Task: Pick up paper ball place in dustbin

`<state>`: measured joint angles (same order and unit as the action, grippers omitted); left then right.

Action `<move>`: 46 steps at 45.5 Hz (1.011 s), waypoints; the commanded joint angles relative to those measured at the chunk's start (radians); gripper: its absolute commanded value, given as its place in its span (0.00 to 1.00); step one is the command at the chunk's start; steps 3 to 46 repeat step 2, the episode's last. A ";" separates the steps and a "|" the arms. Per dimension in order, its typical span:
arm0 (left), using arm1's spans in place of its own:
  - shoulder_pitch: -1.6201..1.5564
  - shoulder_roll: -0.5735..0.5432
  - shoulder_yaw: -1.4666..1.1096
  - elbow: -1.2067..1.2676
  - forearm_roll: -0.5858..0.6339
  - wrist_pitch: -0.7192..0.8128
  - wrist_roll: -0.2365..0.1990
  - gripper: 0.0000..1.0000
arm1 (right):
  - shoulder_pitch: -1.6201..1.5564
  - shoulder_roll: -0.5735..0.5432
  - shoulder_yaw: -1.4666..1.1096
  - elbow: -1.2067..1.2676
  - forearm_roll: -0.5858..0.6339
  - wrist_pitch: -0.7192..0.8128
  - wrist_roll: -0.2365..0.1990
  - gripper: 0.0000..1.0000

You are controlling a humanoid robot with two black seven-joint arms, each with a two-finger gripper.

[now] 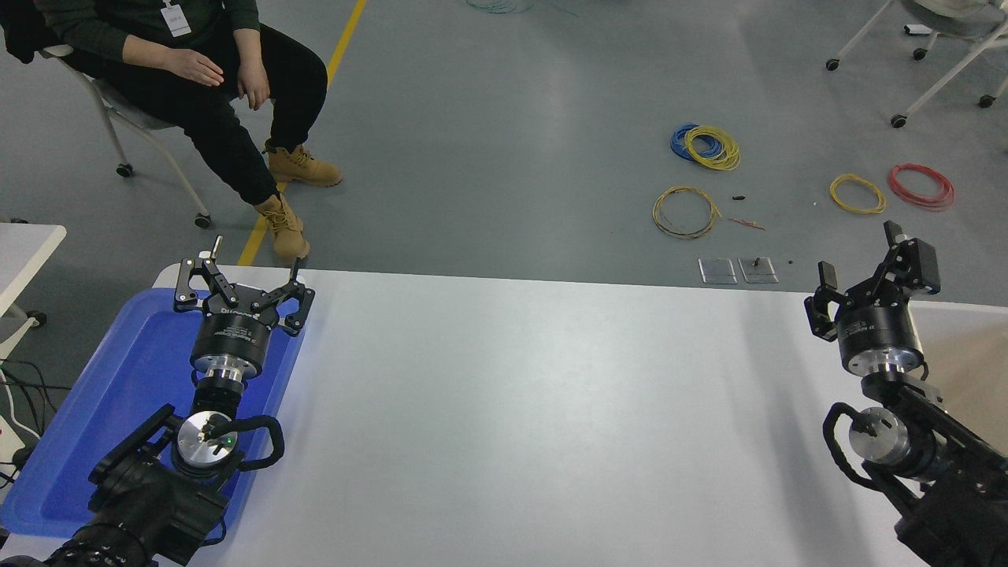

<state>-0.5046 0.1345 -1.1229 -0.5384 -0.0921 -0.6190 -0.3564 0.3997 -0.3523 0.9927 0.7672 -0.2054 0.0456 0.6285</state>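
dustbin [965, 370] beige inside, mostly hidden | right claw [870, 276] wide, empty | left claw [240, 279] wide over blue tray [118, 378]

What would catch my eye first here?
Two black grippers, both open: the left gripper over a blue tray at the table's left end, the right gripper above the table's right end. Beyond the table, a seated person and coloured wire coils on the floor.
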 commanded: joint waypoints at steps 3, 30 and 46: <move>0.000 0.001 0.000 0.000 0.000 0.001 0.001 1.00 | -0.016 0.012 -0.002 0.000 0.000 0.008 0.002 1.00; 0.000 0.001 0.000 0.000 0.000 0.001 0.001 1.00 | -0.016 0.012 -0.002 0.000 0.000 0.008 0.002 1.00; 0.000 0.001 0.000 0.000 0.000 0.001 0.001 1.00 | -0.016 0.012 -0.002 0.000 0.000 0.008 0.002 1.00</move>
